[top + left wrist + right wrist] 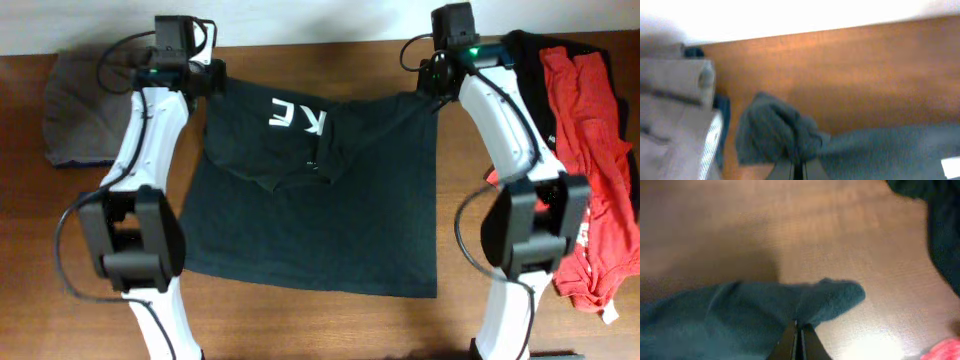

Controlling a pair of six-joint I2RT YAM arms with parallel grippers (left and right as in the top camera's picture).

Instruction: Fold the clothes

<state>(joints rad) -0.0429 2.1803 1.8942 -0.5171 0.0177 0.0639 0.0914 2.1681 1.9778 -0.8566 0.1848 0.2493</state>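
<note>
One black T-shirt [320, 220] lies spread across the middle of the surface [330, 325]. Its near hem is flat on the wood and its far edge is stretched between my two pincers. Below that far edge the cloth is rumpled and doubled over itself, and white lettering [295, 112] shows there, reading backwards.

My left pincer [797, 167] is closed on the shirt's far left corner, with a bunched knot of dark cloth bulging out just past the fingertips. My right pincer [798, 339] is closed on the far right corner in the same way, and a small tongue of fabric pokes beyond the tips. Both corners sit near the far edge of the surface. The pinched cloth is held well above the wood.

Off to my right, well apart from the spread shirt, red T-shirts [590, 160] lie heaped in a long pile. Another black garment [528, 70] lies at the far end of that pile, partly under the red. At the far left corner, beside my left arm, sits a grey cloth [78, 110] in a flat bundle.
</note>
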